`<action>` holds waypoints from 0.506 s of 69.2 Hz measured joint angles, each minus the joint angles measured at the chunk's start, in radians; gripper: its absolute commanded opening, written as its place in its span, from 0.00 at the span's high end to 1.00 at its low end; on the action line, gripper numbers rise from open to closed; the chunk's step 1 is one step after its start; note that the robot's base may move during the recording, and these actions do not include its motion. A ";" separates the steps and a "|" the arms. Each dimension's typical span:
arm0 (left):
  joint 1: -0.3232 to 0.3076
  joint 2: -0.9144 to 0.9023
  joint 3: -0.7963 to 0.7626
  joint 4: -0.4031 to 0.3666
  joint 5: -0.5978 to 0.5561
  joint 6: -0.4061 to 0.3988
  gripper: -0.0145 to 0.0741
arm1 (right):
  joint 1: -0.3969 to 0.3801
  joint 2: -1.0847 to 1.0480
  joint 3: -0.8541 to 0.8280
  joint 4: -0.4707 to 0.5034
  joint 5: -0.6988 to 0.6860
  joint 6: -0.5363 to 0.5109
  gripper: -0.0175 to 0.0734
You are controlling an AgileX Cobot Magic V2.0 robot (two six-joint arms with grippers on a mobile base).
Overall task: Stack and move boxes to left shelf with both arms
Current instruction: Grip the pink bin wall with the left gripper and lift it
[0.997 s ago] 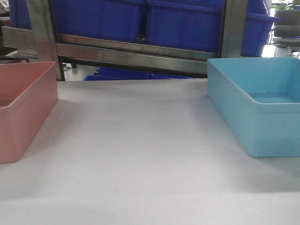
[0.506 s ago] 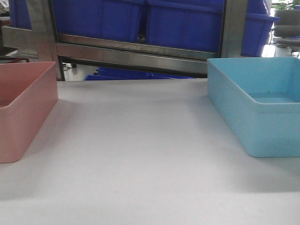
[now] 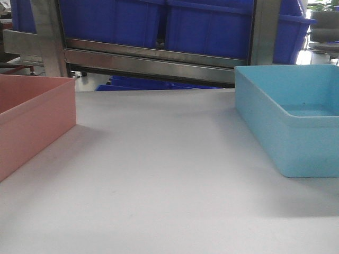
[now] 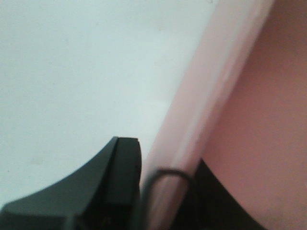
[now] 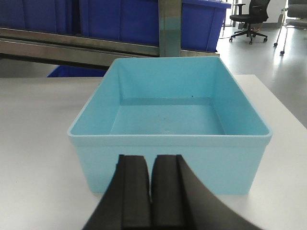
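The salmon pink box (image 3: 32, 116) sits at the left edge of the white table (image 3: 159, 174), partly cut off by the frame. My left gripper (image 4: 165, 158) is shut on the pink box (image 4: 259, 96), with one black finger outside its wall and one inside. At the right of the table rests the light blue box (image 3: 296, 121), empty. My right gripper (image 5: 151, 160) is shut with nothing in it, just in front of the near wall of the blue box (image 5: 168, 115). The left shelf is out of view.
Behind the table stands a metal rack (image 3: 148, 61) with steel bars and posts, holding large dark blue crates (image 3: 212, 26). Another blue crate (image 3: 132, 83) lies lower behind it. Office chairs (image 5: 249, 17) stand on the floor to the far right.
The pink box has shifted to the right and turned in the front view, its far corner now nearer the middle. The blue box has not moved.
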 measured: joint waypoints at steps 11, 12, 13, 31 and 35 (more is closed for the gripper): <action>-0.002 -0.005 -0.067 -0.012 0.061 -0.050 0.84 | 0.000 0.000 0.000 0.000 0.000 0.000 0.75; -0.004 -0.009 -0.071 -0.012 0.070 -0.056 0.84 | 0.000 0.000 0.000 0.000 0.000 0.000 0.75; -0.004 -0.013 -0.076 -0.012 0.076 -0.062 0.84 | 0.000 0.000 0.000 0.000 0.000 0.000 0.75; -0.056 -0.180 -0.096 -0.009 0.174 -0.251 0.84 | 0.000 0.000 0.000 0.000 0.000 0.000 0.75; -0.081 -0.223 -0.097 -0.009 0.196 -0.290 0.84 | 0.000 0.000 0.000 0.000 0.000 0.000 0.75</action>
